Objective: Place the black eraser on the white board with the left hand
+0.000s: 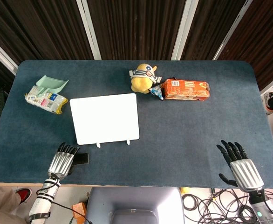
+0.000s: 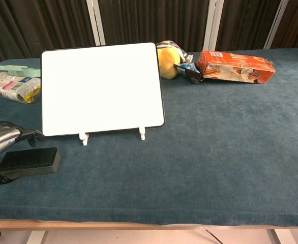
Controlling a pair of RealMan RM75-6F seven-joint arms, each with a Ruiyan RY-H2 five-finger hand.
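The black eraser (image 1: pixel 82 159) (image 2: pixel 30 160) lies flat on the blue table near the front left edge. My left hand (image 1: pixel 64 159) (image 2: pixel 0 139) is at the eraser's left end, fingers stretched out behind it and the thumb in front, not closed on it. The white board (image 1: pixel 105 117) (image 2: pixel 102 87) stands on two small feet just beyond the eraser, slightly to its right. My right hand (image 1: pixel 239 166) rests at the front right of the table with fingers spread and nothing in it; the chest view does not show it.
A yellow plush toy (image 1: pixel 143 78) (image 2: pixel 168 60) and an orange box (image 1: pixel 185 89) (image 2: pixel 235 66) sit behind the board to the right. A green scoop (image 1: pixel 51 84) and a printed packet (image 1: pixel 46 99) (image 2: pixel 12 86) lie at the back left.
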